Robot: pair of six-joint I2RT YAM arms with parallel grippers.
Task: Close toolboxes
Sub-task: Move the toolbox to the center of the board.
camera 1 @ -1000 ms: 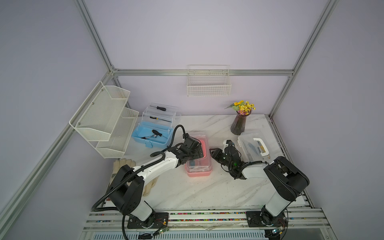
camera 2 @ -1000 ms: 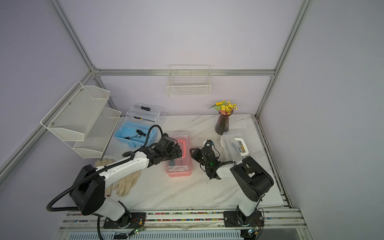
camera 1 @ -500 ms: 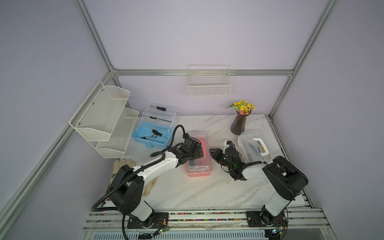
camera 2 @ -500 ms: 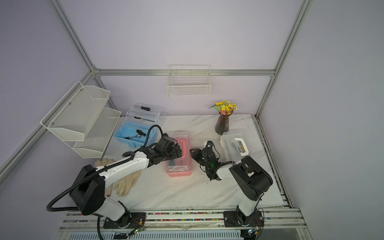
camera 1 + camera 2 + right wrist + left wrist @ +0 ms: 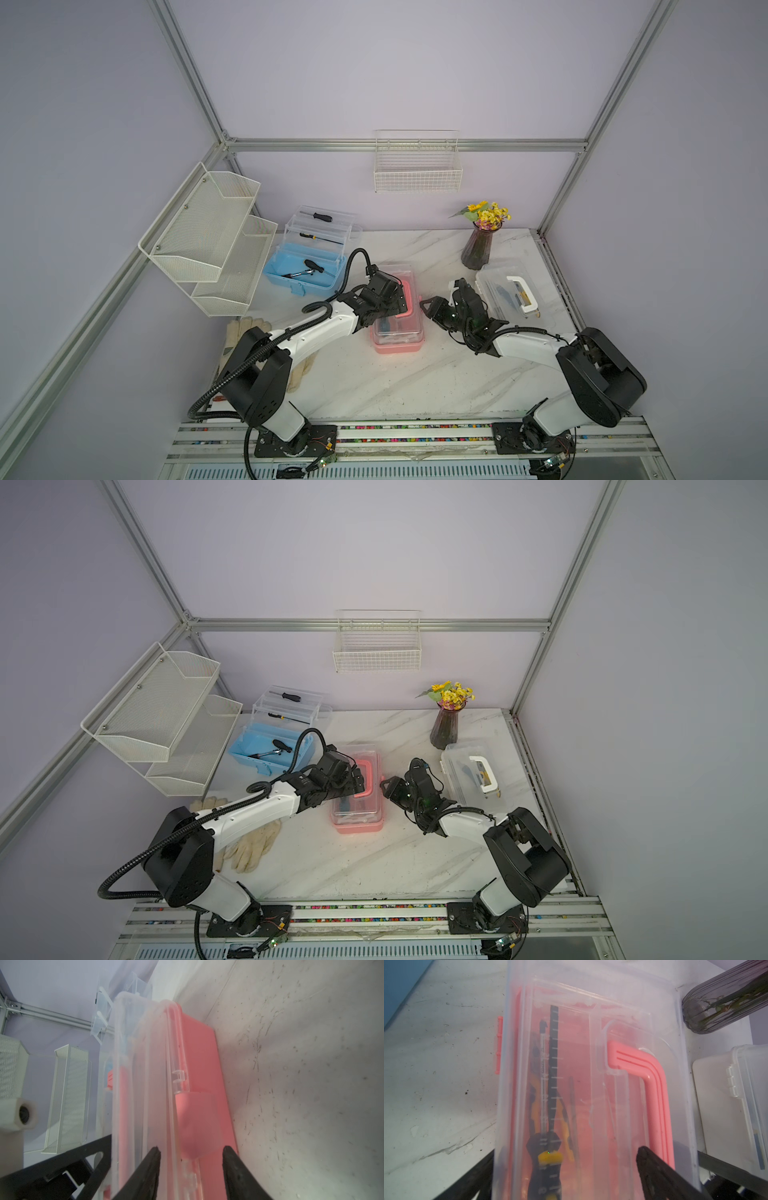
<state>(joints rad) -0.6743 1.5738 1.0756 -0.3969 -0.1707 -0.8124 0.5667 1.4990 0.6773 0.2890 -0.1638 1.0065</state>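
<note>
The right gripper is held at the long side of the pink toolbox. Its jaws are apart, and the lid's rim is seen between them. They seem to be set wider than 1 second ago, so the squeeze is likely let go and the lid is judged to be down.

The left gripper is held over the same box with its jaws spread wide. 1 finger is laid by the pink handle. Nothing is held by either gripper.

The white toolbox is just behind the right gripper, lid down. The blue toolbox is well apart from the left gripper, and its trays are lifted open, so 1 box is left.

The clear lid is smooth, cloudy plastic with round corners. The latch is smooth.
</note>
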